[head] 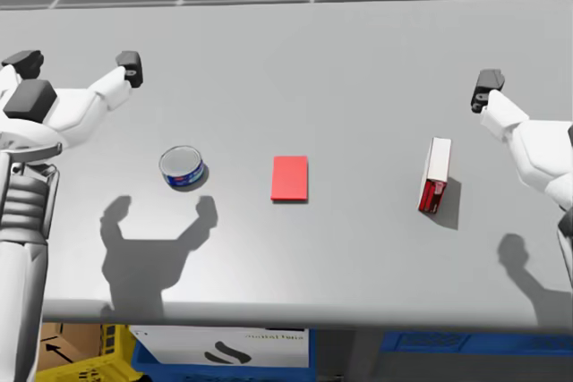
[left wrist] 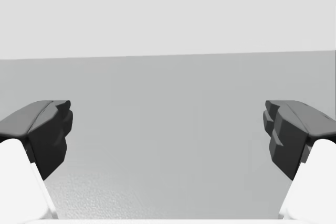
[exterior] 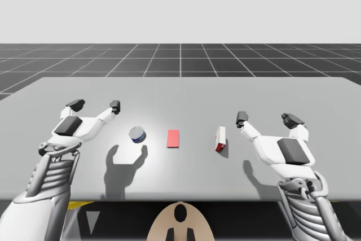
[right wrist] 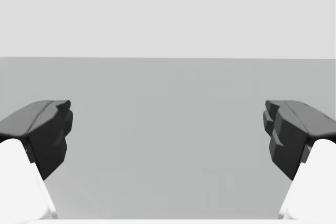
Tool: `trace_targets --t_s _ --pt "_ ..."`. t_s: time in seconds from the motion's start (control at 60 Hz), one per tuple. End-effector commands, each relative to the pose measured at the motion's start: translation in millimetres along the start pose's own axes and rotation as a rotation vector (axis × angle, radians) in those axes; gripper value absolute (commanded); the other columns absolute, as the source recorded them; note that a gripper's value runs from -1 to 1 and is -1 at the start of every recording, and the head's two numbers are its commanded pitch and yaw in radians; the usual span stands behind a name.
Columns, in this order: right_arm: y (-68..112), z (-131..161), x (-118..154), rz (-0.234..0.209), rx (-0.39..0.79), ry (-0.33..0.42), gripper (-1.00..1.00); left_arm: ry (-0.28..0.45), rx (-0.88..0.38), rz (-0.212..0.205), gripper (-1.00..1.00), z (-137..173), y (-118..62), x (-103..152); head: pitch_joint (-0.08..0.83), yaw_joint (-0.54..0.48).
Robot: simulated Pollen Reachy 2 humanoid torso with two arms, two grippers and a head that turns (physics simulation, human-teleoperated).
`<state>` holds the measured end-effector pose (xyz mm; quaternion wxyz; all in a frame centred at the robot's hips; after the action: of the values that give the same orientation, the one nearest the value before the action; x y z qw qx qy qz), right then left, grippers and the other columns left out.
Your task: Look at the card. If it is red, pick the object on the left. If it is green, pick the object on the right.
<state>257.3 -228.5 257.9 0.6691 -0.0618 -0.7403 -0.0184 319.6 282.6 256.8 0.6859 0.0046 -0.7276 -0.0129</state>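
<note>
A red card (exterior: 173, 138) (head: 290, 177) lies flat at the middle of the grey table (exterior: 180, 91). Left of it stands a short blue can with a silver lid (exterior: 137, 134) (head: 182, 167). Right of the card a red and white box (exterior: 220, 139) (head: 435, 174) stands on its edge. My left gripper (exterior: 94, 105) (head: 79, 63) (left wrist: 168, 137) hovers open behind and left of the can, nothing between its fingers. My right gripper (exterior: 267, 118) (right wrist: 168, 137) hangs open to the right of the box, also holding nothing.
The table's front edge (head: 269, 318) runs below the objects. Under it sit a white box (head: 224, 346), blue crates (head: 466, 346) and a yellow crate (head: 81, 360). Bare tabletop stretches behind the three objects.
</note>
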Motion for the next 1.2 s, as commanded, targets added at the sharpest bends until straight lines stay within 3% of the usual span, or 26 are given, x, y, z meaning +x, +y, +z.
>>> trace_targets --t_s 0.017,0.283,0.8,1.2 --pt "3.8 1 -2 -0.015 0.003 0.008 -1.0 -0.003 -0.001 -0.004 -1.0 2 -1.3 1 0.681 0.06" --pt "4.0 1 -1 -0.014 0.006 0.003 -1.0 -0.001 0.0 -0.005 -1.0 2 -2.9 1 0.682 0.08" --pt "5.1 2 -3 -0.012 0.014 0.003 -1.0 0.01 -0.008 -0.011 -1.0 1 -5.8 -1 0.647 0.31" --pt "5.6 2 -5 -0.014 0.01 0.009 -1.0 0.055 -0.051 0.006 -1.0 11 -15.7 7 0.659 0.31"
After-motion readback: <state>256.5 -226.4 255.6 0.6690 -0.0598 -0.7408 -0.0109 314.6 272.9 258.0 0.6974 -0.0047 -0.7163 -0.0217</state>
